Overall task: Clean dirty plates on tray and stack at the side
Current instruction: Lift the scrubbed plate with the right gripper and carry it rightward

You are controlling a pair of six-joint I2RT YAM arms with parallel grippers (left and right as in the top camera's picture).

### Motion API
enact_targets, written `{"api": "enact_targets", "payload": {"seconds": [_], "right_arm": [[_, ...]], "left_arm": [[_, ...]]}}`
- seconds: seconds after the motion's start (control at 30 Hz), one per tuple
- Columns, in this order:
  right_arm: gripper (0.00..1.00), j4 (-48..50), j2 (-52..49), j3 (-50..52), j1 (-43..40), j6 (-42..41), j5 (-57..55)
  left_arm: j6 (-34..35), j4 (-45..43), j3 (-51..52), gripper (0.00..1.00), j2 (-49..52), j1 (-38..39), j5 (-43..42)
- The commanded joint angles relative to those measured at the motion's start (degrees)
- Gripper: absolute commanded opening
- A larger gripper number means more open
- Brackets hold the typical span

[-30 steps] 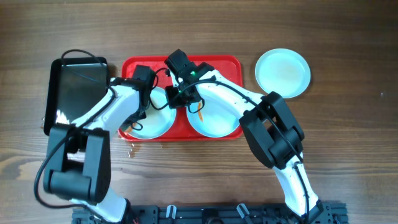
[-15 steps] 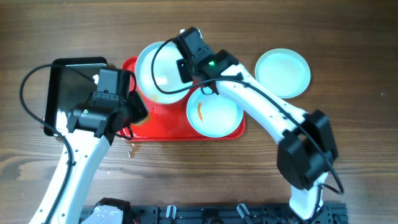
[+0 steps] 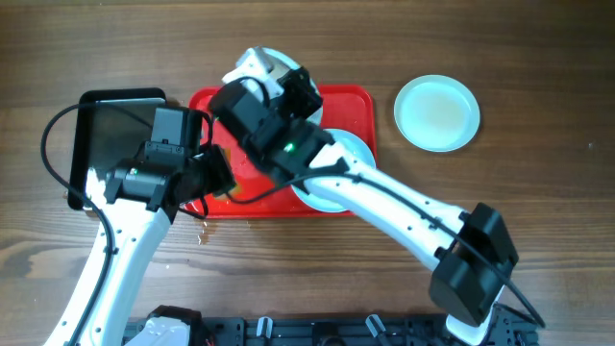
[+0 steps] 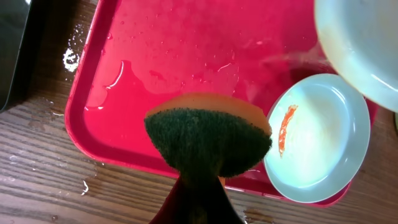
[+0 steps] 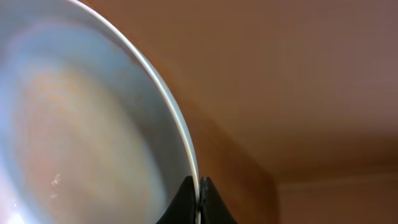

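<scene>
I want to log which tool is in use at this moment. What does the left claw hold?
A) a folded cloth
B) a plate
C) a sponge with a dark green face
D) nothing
C: in the left wrist view the left claw pinches a sponge, dark green face outward, over the red tray; the plate is in the right claw.

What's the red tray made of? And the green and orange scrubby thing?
The red tray looks like smooth, shiny plastic: water beads and glints on it. The sponge seems soft orange foam with a rough, dark green scouring layer, matte and fuzzy.
</scene>
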State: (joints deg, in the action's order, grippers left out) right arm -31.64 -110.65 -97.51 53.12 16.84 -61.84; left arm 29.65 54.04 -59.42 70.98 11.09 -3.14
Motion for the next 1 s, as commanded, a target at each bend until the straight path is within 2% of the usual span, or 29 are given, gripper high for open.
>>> {"api": "enact_targets", "payload": {"seconds": [0.0, 0.3, 0.37, 0.43, 0.5, 0.6, 0.77, 0.83, 0.97], "right_arm": [[0.04, 1.3, 1.2, -0.1, 0.7, 5.3, -6.4], [0.04, 1.1, 1.2, -0.1, 0.6, 2.4, -6.3], [0.04, -0.7, 1.2, -0.1, 0.1, -2.4, -4.2], [0.04, -7.4, 1.3, -0.1, -2.4, -12.0, 6.4], [0.04, -11.7, 1.4, -0.1, -5.6, -17.7, 14.6], [0.04, -18.2, 3.8, -0.1, -15.1, -28.8, 30.9], [0.04, -18.9, 7.0, -0.1, -35.6, -30.3, 64.4], [0.04, -20.1, 6.9, 0.1, -44.2, -30.3, 70.1], [0.04, -20.1, 6.7, 4.9, -59.6, -28.9, 70.7]], "left_arm": [[-0.9, 0.1, 0.4, 0.04, 0.3, -0.1, -0.9], [-0.9, 0.3, 0.4, 0.04, 0.3, -0.1, -0.9], [-0.9, 0.2, 0.4, 0.04, 0.3, -0.1, -0.9], [-0.9, 0.3, 0.4, 0.04, 0.3, -0.1, -0.9], [-0.9, 0.3, 0.4, 0.04, 0.3, -0.1, -0.9], [-0.9, 0.2, 0.4, 0.04, 0.3, -0.1, -0.9], [-0.9, 0.1, 0.4, 0.04, 0.3, -0.1, -0.9], [-0.9, 0.1, 0.4, 0.04, 0.3, -0.1, -0.9], [-0.9, 0.0, 0.4, 0.04, 0.3, -0.1, -0.9]]}}
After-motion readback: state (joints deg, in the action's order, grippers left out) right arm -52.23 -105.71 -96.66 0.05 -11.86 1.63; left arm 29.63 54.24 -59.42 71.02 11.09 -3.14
